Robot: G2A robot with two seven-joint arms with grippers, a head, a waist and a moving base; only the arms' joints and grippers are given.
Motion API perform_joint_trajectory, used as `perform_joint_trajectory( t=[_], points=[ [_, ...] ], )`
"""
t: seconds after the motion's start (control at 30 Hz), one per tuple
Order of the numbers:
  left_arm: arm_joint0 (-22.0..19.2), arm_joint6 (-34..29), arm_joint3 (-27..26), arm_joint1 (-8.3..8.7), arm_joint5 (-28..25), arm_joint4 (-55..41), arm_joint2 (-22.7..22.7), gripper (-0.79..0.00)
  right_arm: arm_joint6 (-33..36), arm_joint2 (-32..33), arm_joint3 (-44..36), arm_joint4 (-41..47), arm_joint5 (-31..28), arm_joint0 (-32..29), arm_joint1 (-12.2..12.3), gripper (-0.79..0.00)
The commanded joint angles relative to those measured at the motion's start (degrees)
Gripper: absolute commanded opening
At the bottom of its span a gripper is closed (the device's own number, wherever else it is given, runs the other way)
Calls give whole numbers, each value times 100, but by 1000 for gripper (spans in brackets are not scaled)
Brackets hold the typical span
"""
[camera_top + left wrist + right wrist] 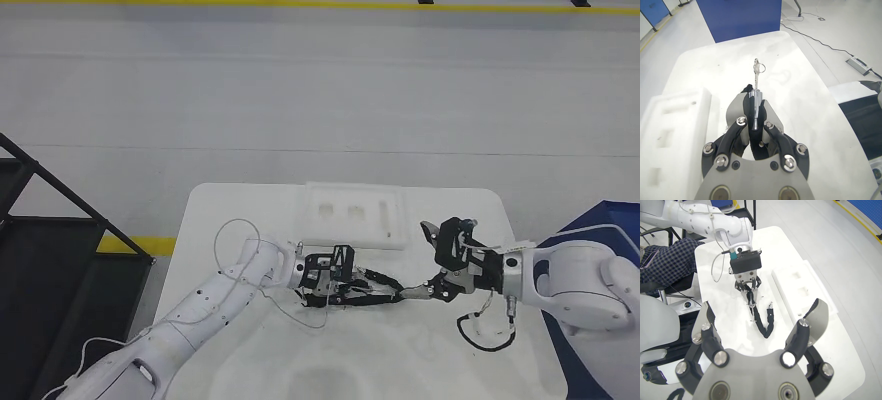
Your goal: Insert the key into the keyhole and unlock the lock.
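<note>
From above, the left gripper [358, 288] sits near the middle of the table [230, 215], pressed together on one end of the lock [395, 293]. This is a cable lock in a black fabric sleeve, and it trails across the top toward the right gripper [430, 262]. A white foam tray [400, 240] lies along the far edge.

The left wrist view shows the grip closely. Both fingers pinch the lock's chrome barrel [755, 102] by its sides. The key [756, 75] stands straight out of the barrel's end, its blade already in the keyhole, with a small split ring [762, 67] on its bow.

In the right wrist view the right gripper is spread wide, holds nothing and hovers above the loop of cable. The cable's other end, a chrome pin [770, 305], lies on the table near the barrel but not touching it. It looks pulled free, though at this distance I cannot tell whether the key has been turned.

The key is likely thin, light, stiff and slick. It is best pinched flat across the bow, beside the ring, so that a twist does not slip. The barrel is smooth and round and may spin in the hold, so it needs a firm clamp. The limp cable gives no support.
</note>
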Motion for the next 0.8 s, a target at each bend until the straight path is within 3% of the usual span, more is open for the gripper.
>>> perform_joint_trajectory(
  t=[0.0,0.13,0.17,0.2,0.23,0.47,0.77],
  points=[
    [-56,-6,109,-19,0,-150,277,-785,-71,-5,17,-92,-36,-8,-5,0],
    [-148,-57,357,-89,0,-405,784,-785,-286,-26,44,-343,-169,-14,-19,0],
    [-179,-70,426,-112,0,-479,923,-708,-346,-37,57,-411,-197,-17,-24,0],
    [-218,-85,499,-134,0,-564,1070,-397,-401,-55,76,-467,-224,-23,-30,0],
    [-274,-104,572,-155,0,-657,1220,0,-451,-67,99,-530,-249,-22,-34,0],
    [-856,112,1005,-238,0,-1423,1803,0,-920,-241,411,-928,-612,140,-92,0],
    [-1904,675,1473,-148,0,-2157,1834,0,-1657,-569,1207,-1395,-1189,923,-238,0]
  ],
)
